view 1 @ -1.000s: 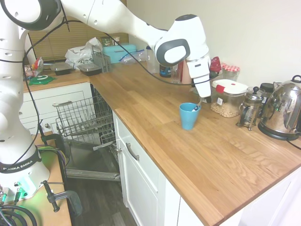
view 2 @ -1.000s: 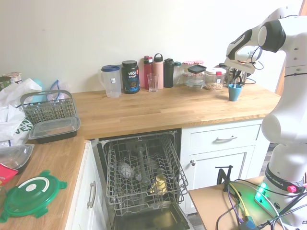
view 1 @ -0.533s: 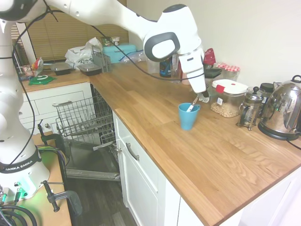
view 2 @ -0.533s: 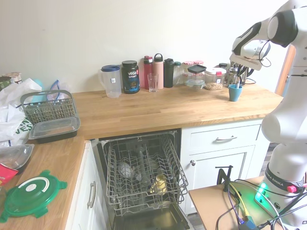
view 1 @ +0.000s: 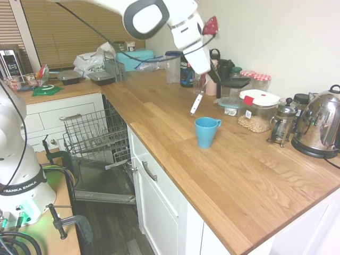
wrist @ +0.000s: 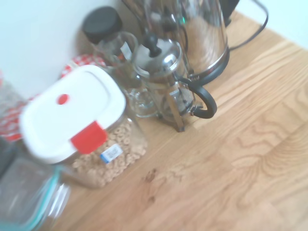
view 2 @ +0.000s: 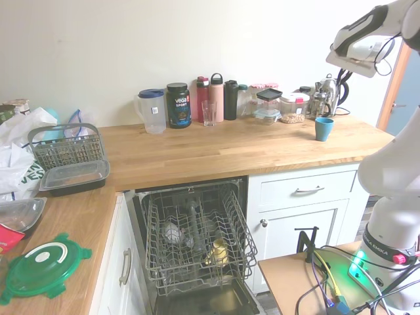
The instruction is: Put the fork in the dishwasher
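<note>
Fork (view 1: 196,103): clamped by tines end in gripper (view 1: 205,77), hanging handle-down above counter (view 1: 249,175), at 11 o'clock of blue mug (view 1: 205,131). Dishwasher (view 2: 197,244): door down, rack out, well apart at 8 o'clock.

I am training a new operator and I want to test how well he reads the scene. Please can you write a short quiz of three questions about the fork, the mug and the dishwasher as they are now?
1. True or false: the fork stands inside the blue mug.
2. Multiple choice: the dishwasher is (A) shut, (B) open with the wire rack pulled out, (C) open with no rack in view.
3. Short answer: what holds the fork, and where is the fork relative to the countertop?

Key
1. False. The fork hangs in the air, above and beside the mug.
2. B.
3. The gripper is shut on its upper end; the fork hangs clear above the countertop, touching nothing else.
</note>
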Motion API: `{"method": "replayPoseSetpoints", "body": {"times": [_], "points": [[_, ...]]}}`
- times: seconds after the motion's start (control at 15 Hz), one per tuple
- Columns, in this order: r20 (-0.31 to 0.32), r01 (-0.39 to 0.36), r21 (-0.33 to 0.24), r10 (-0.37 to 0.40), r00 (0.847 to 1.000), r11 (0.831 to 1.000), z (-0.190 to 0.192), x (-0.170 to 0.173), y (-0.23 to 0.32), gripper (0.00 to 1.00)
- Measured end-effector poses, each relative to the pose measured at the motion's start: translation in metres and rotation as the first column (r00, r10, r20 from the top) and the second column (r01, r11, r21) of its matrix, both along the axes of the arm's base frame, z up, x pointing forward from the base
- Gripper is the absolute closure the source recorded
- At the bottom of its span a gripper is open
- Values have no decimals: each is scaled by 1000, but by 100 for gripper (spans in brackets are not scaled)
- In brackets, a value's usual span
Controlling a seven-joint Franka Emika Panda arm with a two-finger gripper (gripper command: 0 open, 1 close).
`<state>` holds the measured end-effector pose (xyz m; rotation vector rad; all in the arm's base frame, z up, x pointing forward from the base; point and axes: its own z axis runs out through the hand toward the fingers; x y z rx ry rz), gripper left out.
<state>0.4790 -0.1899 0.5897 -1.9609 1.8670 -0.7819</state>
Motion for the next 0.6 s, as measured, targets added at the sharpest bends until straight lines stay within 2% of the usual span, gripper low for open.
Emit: {"method": "replayPoseSetpoints", "body": {"times": [0.13, 0.2, 0.4, 0.6], "points": [[-39, -58, -24, 57, 998, 998, 14, -18, 44, 100], [-80, -102, -41, 99, 992, 994, 13, -24, 77, 100], [-190, -211, -83, 192, 963, 974, -26, -36, 195, 100], [-257, -262, -88, 232, 938, 961, -84, -59, 318, 100]]}}
